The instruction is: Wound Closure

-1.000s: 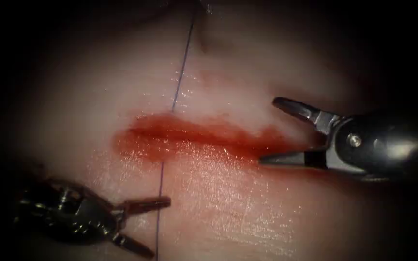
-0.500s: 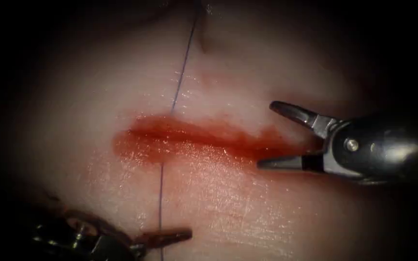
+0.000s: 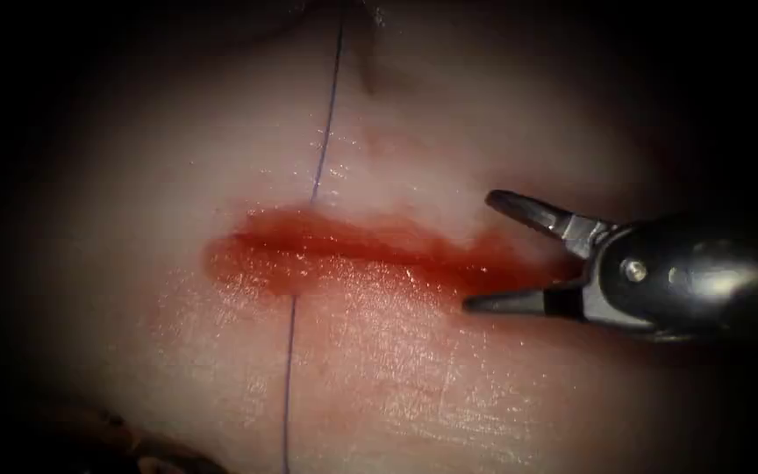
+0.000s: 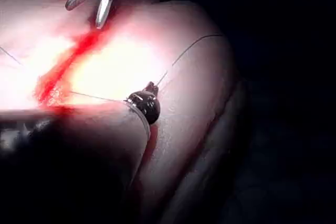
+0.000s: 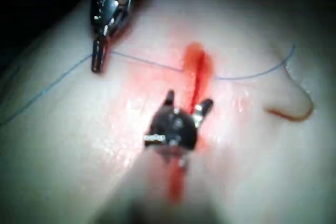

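At near edge of tissue [image 3: 414, 386]: left tool [image 5: 97, 59], jaws closed on thread [image 3: 289, 369]. Farther in: thread crossing cut [image 3: 353, 241] amid red fluid [image 3: 256, 263]. At cut's right end: right tool [image 3: 477, 252], jaws wide apart, holding nothing.

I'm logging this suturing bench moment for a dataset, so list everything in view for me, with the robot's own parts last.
tissue: one piece, pale pink, under everything else.
cut: one, dark red, running left to right across the middle of the tissue.
red fluid: one patch, red, pooled in and around the cut.
thread: one strand, blue-violet, crossing the cut near its left end and lying on the tissue on both sides.
left tool: one, dark metal, jaws apparently shut on the thread, away from the cut.
right tool: one, grey metal, jaws open and holding nothing, at the right end of the cut.
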